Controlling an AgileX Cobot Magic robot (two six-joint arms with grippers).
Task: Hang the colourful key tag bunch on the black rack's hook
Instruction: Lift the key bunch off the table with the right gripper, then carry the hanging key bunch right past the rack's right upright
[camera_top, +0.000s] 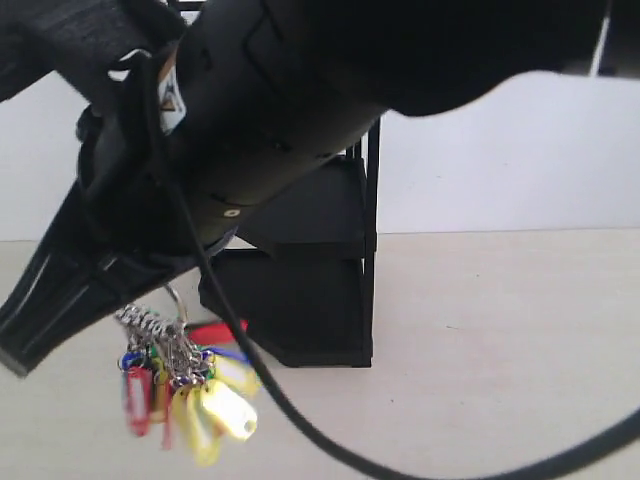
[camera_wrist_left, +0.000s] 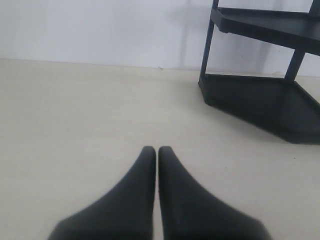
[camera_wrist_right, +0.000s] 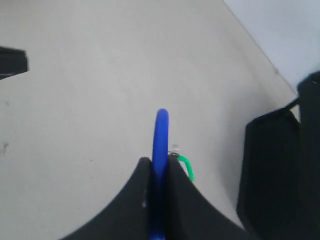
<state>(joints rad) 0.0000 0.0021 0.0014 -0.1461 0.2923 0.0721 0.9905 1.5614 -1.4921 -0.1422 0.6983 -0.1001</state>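
My right gripper (camera_wrist_right: 160, 162) is shut on the blue carabiner loop (camera_wrist_right: 161, 130), which sticks out past the fingertips; a green bit shows beside it. In the exterior view the colourful key tag bunch (camera_top: 195, 395) dangles on silver rings under the big black arm (camera_top: 280, 100), above the table and left of the black rack (camera_top: 330, 300). The rack's two solid trays also show in the left wrist view (camera_wrist_left: 260, 100) and beside the right gripper (camera_wrist_right: 275, 170). The hook is hidden by the arm. My left gripper (camera_wrist_left: 158, 150) is shut and empty, low over the table.
The arm close to the camera blocks the upper rack in the exterior view. A black cable (camera_top: 330, 440) sweeps across the lower part of that view. A white wall (camera_top: 500, 160) stands behind the beige table (camera_top: 500, 340). A dark shape (camera_wrist_right: 12, 62) sits at the right wrist view's edge.
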